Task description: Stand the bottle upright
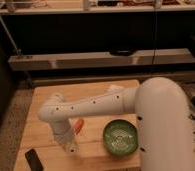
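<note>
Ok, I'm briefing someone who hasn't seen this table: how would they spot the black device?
Start at the wooden table and go to its near left corner, just left of the claw that hangs low over the wood. The black device lies flat there; unlike the round green bowl and the orange carrot-shaped object, it is dark, thin and rectangular.

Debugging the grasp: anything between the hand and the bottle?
Nothing visible. The hand is low over the table, lower left in the view. A pale shape at its tip may be the bottle, though I can't separate them. The carrot lies close beside it, and the bowl sits apart to the right.
</note>
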You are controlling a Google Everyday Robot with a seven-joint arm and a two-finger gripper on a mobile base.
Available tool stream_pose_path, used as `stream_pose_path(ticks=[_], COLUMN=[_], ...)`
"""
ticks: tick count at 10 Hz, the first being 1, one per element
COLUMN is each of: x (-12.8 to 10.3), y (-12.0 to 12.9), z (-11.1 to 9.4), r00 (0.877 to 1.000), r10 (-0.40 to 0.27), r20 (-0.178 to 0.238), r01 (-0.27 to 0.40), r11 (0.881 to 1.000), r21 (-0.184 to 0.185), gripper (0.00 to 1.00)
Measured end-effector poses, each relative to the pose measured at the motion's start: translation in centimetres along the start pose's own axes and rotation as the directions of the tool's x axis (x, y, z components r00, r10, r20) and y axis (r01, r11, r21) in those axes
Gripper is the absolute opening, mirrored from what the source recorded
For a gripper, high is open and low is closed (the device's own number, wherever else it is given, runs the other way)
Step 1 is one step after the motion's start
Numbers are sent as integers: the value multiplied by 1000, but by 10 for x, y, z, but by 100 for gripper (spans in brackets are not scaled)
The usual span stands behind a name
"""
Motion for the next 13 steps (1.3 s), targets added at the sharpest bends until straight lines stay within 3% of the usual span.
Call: stream_pose_path(ticks=[2,6,10,13], x=[-6,-8,2,14], y=[8,16,25,40], z=[-17,-31,-53,-93], r00=[995,986,979,970], r10=[70,108,100,70], r20=[-68,-124,-179,-235], r01=[-69,-98,-77,-32], r11=[997,991,989,986], r21=[26,90,130,162], gripper=[0,0,0,0])
